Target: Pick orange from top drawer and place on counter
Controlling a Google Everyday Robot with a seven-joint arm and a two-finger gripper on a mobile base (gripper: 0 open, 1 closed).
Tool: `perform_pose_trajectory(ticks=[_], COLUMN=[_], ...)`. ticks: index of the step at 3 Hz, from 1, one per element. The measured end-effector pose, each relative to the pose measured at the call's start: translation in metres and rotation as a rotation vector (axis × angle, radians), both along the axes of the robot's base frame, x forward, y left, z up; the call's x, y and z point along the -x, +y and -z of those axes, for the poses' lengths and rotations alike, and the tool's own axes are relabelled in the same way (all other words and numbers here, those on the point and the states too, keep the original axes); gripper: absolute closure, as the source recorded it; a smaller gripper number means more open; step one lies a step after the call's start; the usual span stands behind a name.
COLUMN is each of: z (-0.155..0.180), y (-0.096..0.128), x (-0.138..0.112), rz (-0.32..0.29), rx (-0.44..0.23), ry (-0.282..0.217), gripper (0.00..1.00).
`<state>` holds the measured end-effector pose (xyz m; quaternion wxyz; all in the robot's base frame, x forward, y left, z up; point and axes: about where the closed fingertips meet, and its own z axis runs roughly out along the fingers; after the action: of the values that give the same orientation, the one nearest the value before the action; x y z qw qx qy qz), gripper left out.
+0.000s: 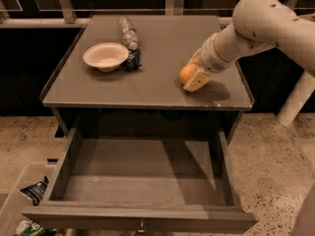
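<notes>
The orange [186,74] is small and round and sits low at the counter's [157,58] right front part, held between the fingers of my gripper [191,76]. The gripper is shut on it and reaches in from the right on the white arm [256,23]. One cream finger [198,78] shows in front of the fruit. Whether the orange touches the counter I cannot tell. The top drawer [142,200] is pulled wide open below the counter and holds nothing that shows; its small knob [142,226] is at the front.
A white bowl [105,56] stands at the counter's left. A plastic bottle [129,36] lies behind it, with a small dark blue object [132,60] beside the bowl. A bin with wrappers [29,200] sits on the floor at lower left. A white post [295,100] stands at right.
</notes>
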<state>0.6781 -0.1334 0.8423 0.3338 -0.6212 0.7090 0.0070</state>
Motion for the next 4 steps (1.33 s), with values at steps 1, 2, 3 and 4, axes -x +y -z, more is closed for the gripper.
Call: perform_pose_trajectory(ticks=[1,2,3,4], z=[0.0000,0.0000,0.0000,0.0000], y=[0.0000,0.0000,0.0001,0.0001], x=[0.0000,0.0000,0.0000,0.0000], rz=[0.000,0.000,0.000,0.000], rx=[0.000,0.000,0.000,0.000], ry=[0.000,0.000,0.000,0.000], gripper=[0.82,0.59,0.36,0.13])
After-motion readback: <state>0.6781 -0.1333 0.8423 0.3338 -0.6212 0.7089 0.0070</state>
